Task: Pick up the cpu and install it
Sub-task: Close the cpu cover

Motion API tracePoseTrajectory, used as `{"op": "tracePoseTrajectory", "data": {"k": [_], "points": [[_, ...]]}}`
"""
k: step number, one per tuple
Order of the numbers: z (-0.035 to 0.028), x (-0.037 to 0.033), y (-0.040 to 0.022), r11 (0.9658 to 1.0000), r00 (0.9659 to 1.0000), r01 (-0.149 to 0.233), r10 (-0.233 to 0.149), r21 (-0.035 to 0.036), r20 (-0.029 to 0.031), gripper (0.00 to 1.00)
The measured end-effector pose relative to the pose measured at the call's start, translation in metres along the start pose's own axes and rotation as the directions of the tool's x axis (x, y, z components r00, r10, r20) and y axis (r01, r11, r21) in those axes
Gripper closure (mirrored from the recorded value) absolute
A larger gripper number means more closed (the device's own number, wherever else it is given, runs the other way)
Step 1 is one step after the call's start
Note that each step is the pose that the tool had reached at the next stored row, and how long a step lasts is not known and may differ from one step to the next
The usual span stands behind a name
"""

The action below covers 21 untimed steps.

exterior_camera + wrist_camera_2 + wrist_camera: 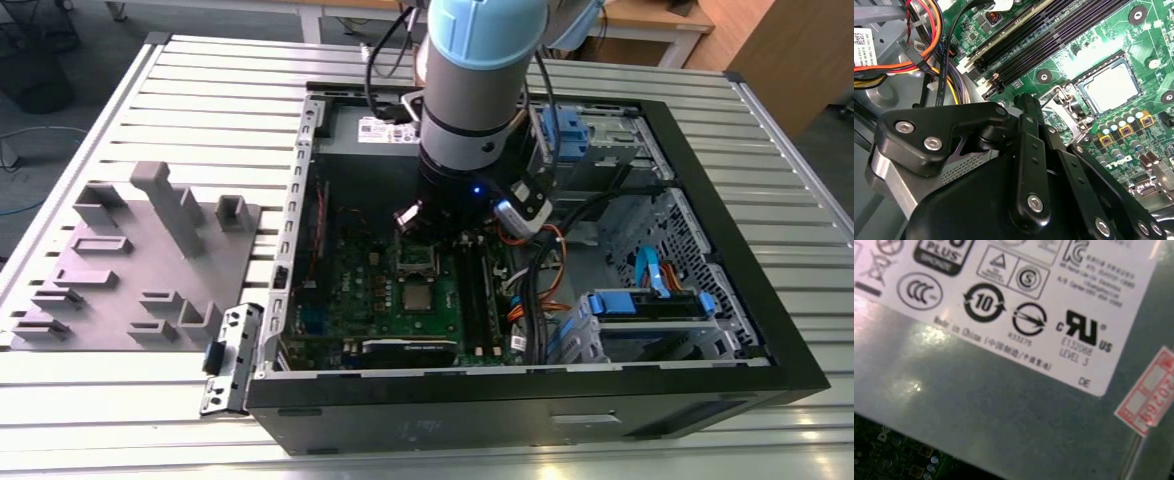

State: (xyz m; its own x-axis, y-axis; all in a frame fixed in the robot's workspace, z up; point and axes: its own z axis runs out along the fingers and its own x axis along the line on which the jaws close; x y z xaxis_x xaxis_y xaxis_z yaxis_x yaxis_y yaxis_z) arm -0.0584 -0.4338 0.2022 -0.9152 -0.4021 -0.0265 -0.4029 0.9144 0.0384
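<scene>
Where the open computer case [534,400] lies on its side on the slatted metal counter [174,90], its black near wall comes first. A grey plastic tray [134,270] sits beside it on the exterior view's left. Just past that wall lies the green motherboard [354,285], and on it the cpu [418,298], flat and silver-grey. In the second wrist view the cpu [1112,86] lies square inside a dark socket border. Next to it, on the side toward the arm, is a square metal frame [402,262] with a dark centre. The tool [1028,102] hangs low over the board just beyond that frame, apart from the cpu; it is fully shut, holding nothing. Black memory slots [1054,35] run alongside, and orange and yellow cables [929,50] trail off to one side. Farther back the arm [467,100] rises out of the case. Behind it sits a grey metal box [1004,410] bearing a white label [1004,295].
</scene>
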Motion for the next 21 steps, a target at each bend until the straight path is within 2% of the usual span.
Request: {"op": "tracePoseTrajectory", "data": {"k": [7, 16, 21], "points": [[-0.0028, 0.0007, -0.0004, 1.0, 1.0, 0.0, 0.0, -0.001, 0.0006, 0.89], [-0.016, 0.0015, -0.0027, 1.0, 1.0, 0.0, 0.0, -0.0098, 0.0046, 0.89], [-0.0211, 0.003, -0.0061, 0.9999, 1.0, 0.0, 0.0, -0.0114, 0.0051, 0.89]]}}
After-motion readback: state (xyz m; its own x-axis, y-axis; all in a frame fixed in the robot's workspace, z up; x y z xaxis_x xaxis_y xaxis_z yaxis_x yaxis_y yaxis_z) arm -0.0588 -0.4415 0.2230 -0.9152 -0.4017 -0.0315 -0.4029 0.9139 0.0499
